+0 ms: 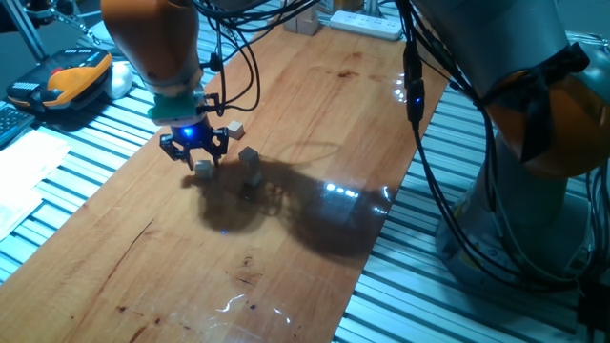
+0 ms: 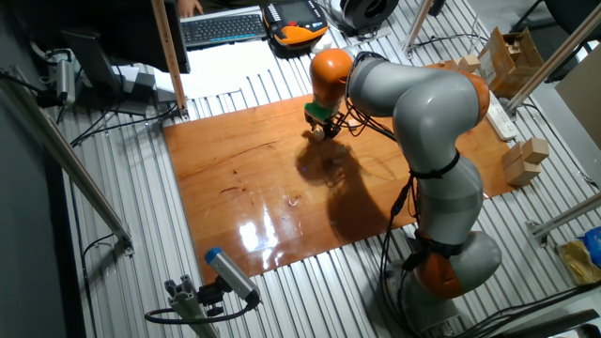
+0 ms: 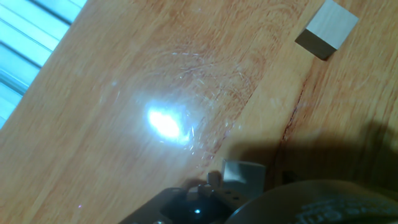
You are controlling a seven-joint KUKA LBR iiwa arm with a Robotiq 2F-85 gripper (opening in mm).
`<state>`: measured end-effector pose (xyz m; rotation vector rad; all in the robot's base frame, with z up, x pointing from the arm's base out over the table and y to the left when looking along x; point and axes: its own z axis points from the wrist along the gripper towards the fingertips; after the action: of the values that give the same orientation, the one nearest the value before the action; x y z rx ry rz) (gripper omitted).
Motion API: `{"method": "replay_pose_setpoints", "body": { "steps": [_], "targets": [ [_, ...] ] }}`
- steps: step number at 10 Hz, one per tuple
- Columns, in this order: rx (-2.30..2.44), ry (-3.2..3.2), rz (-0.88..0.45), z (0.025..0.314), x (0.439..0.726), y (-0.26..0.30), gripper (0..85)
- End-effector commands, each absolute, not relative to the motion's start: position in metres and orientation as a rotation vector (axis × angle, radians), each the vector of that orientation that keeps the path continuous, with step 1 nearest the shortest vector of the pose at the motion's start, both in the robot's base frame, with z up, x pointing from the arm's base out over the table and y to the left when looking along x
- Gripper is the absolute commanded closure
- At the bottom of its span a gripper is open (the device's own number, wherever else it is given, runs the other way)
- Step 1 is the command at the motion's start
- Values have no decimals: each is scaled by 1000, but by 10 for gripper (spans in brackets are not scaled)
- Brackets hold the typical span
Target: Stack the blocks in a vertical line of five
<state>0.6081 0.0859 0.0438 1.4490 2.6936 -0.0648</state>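
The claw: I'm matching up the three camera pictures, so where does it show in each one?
One fixed view: the claw is upper left, low over the wooden board.
The other fixed view: the claw is top centre, near the board's far edge.
Hand view: only its dark underside shows at the bottom edge.
Shared landmark: the wooden board, seen in all three.

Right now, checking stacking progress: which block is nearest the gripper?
The block just under the gripper; the other blocks stand clear, farther along the table.
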Motion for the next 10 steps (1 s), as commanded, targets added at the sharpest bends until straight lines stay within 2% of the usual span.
{"method": "replay_pose_setpoints", "body": {
  "steps": [1,7,8,10],
  "targets": [
    [1450,2694,-62,43,608,85,340],
    [1445,2696,-59,42,608,85,340],
    [1445,2697,-56,42,608,85,510],
    [1439,2699,-59,42,608,85,510]
  ]
}}
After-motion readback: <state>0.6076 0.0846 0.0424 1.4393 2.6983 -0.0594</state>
